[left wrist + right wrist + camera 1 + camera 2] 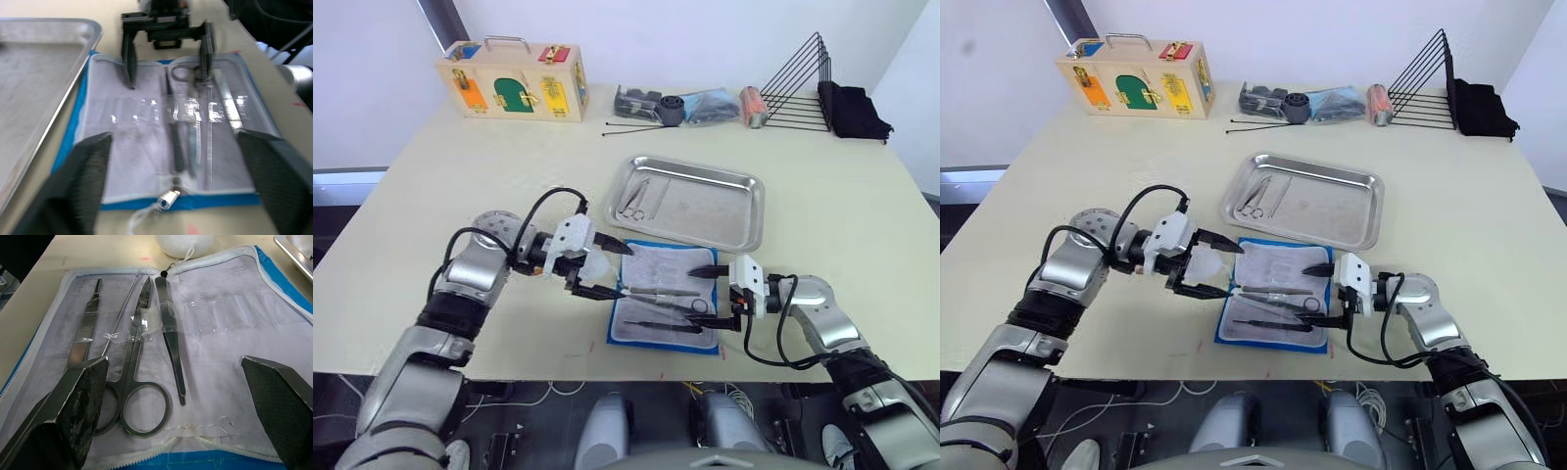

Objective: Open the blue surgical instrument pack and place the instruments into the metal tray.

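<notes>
1. Bright blue flat rectangular cloth pack (pixel 664 297) lies unzipped and open on the pale cream surface (pixel 460 196), grey-white lining up, just below the shallow shiny steel tray (pixel 705 211).
2. Thin silver and dark metal instruments (pixel 142 357) sit under clear straps on one half of the lining: ring-handled scissors, tweezers, a flat ribbed handle, a thin probe.
3. More small silver instruments (pixel 633 201) lie in the tray's left end.
4. Left end effector (pixel 605 266) released, fingers spread wide, at the pack's left edge, holding nothing.
5. Right end effector (pixel 715 294) released, fingers wide apart, at the pack's right edge near the scissor rings, holding nothing.
6. White round pouch (pixel 186 242) just beyond the pack's edge.
7. Far side of the surface: wooden latch box (pixel 514 83), black wire rack (pixel 798 88).
</notes>
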